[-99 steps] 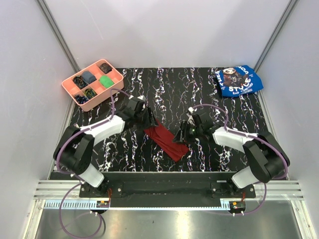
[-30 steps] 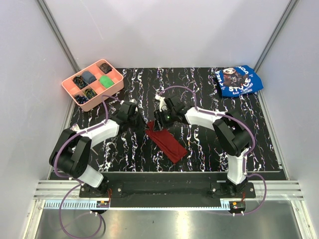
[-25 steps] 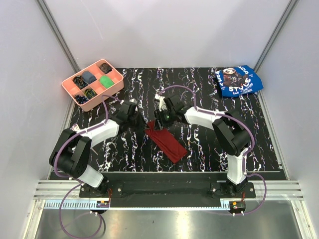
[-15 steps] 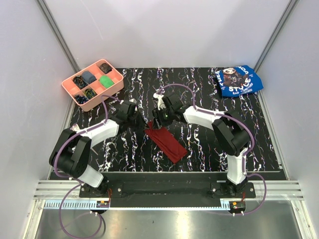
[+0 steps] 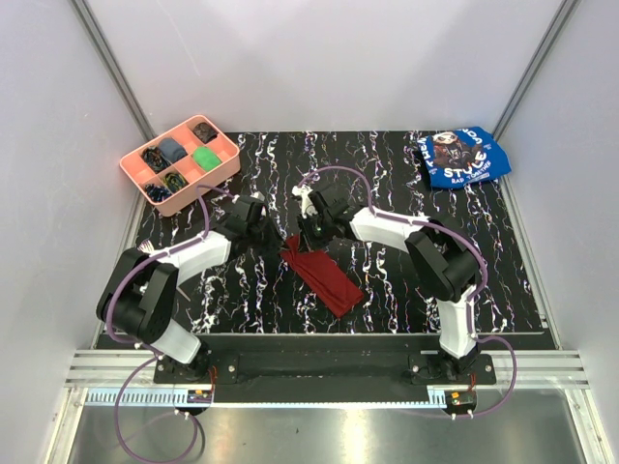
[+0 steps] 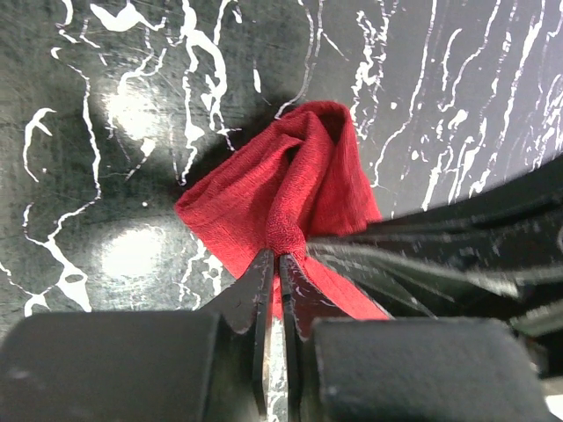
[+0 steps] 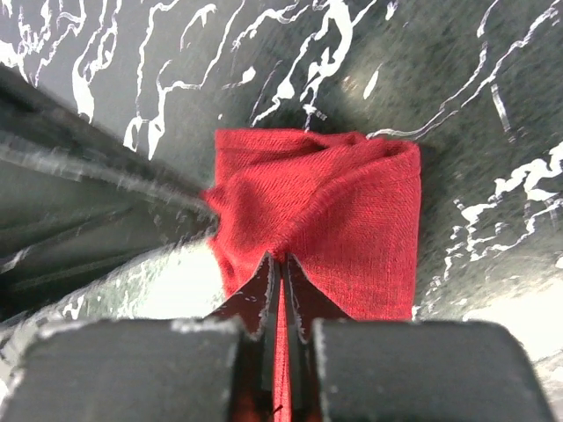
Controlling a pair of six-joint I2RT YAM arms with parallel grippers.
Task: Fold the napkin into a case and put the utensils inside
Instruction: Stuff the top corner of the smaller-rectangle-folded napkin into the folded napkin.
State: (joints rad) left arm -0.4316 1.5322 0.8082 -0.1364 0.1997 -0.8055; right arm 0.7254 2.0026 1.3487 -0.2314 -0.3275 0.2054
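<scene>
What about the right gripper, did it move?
Yes. The right gripper moved left and farther back, toward the pink tray, and pinches the napkin.

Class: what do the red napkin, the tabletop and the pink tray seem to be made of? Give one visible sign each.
The napkin: woven cloth, matte; fine weave and soft creases show. The tabletop: looks like glossy marble-patterned laminate or stone; it reflects light patches. The pink tray: probably moulded plastic; smooth, uniform walls.
</scene>
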